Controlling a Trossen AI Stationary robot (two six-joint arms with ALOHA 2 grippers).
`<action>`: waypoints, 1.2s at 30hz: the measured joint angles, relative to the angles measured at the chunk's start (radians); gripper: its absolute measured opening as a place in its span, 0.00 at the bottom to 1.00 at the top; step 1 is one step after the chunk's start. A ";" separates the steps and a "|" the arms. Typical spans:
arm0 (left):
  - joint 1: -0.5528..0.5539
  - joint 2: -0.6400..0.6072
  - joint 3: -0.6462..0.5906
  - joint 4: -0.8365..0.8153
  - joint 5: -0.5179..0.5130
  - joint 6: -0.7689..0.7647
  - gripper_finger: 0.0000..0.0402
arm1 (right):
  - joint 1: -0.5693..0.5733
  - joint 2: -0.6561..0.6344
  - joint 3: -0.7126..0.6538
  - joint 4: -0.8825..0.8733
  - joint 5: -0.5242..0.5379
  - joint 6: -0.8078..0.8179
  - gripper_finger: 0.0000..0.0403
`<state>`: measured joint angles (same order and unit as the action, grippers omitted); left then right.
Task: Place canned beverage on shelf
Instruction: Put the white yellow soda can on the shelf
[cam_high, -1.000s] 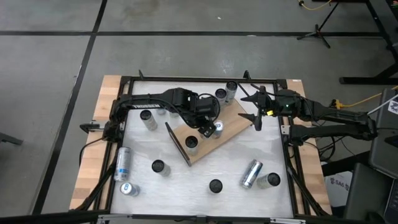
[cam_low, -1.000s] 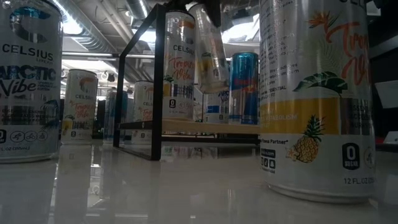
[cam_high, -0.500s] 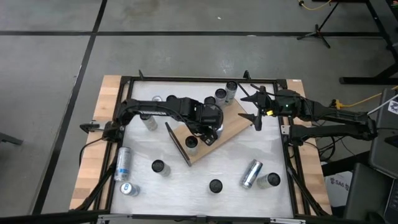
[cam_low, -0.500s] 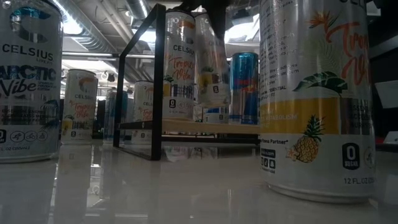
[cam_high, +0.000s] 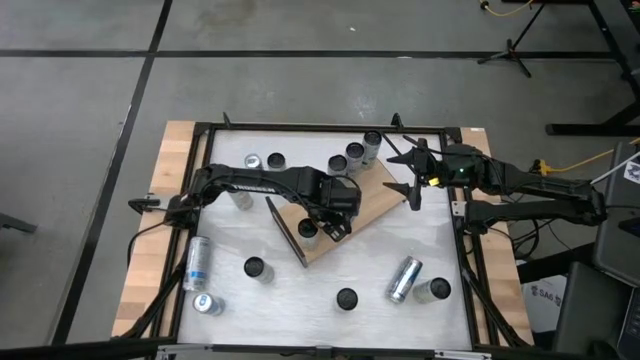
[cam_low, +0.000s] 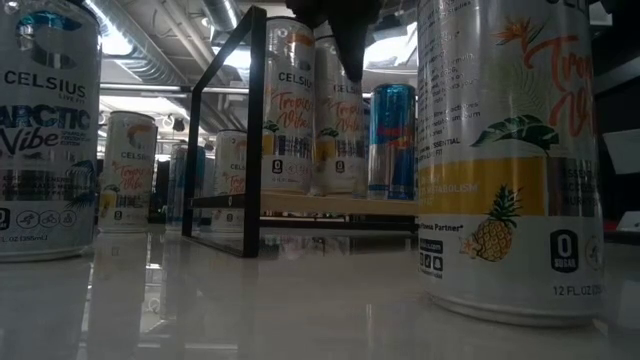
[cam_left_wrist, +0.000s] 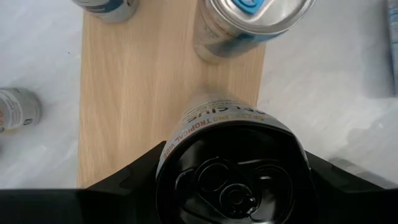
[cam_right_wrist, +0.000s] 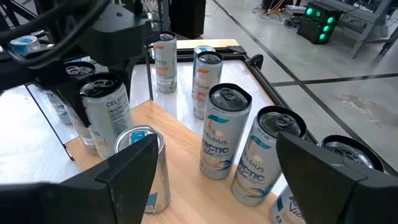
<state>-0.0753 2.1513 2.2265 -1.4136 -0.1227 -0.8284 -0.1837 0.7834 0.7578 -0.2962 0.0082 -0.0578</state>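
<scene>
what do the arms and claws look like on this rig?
Both arms are dark, near-black, built of slim jointed segments. The left claw ends a bulky black wrist block; its fingers are broad, matte black. The right claw has long thin black prongs, with a small yellow-green mark behind it. Black cables trail along both arms.

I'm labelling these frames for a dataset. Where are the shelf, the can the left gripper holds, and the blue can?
shelf (cam_left_wrist: 137, 93), left wrist view, bare wood surface.
held can (cam_left_wrist: 233, 180), left wrist view, dark top lid.
blue can (cam_low: 392, 140), low view, middle of its side.
left gripper (cam_high: 335, 208), high view, over the shelf.
</scene>
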 joint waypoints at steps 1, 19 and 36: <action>-0.001 0.000 0.000 0.000 -0.007 -0.003 0.60 | 0.000 0.000 0.000 0.000 0.000 0.000 0.79; -0.029 0.019 0.000 0.010 -0.024 0.000 0.60 | 0.000 0.000 0.000 0.001 0.000 0.000 0.79; -0.028 0.020 0.000 0.020 -0.027 0.000 0.73 | 0.000 0.000 0.000 0.001 0.000 0.000 0.79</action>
<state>-0.1032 2.1712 2.2265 -1.3939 -0.1493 -0.8280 -0.1837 0.7834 0.7578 -0.2955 0.0079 -0.0575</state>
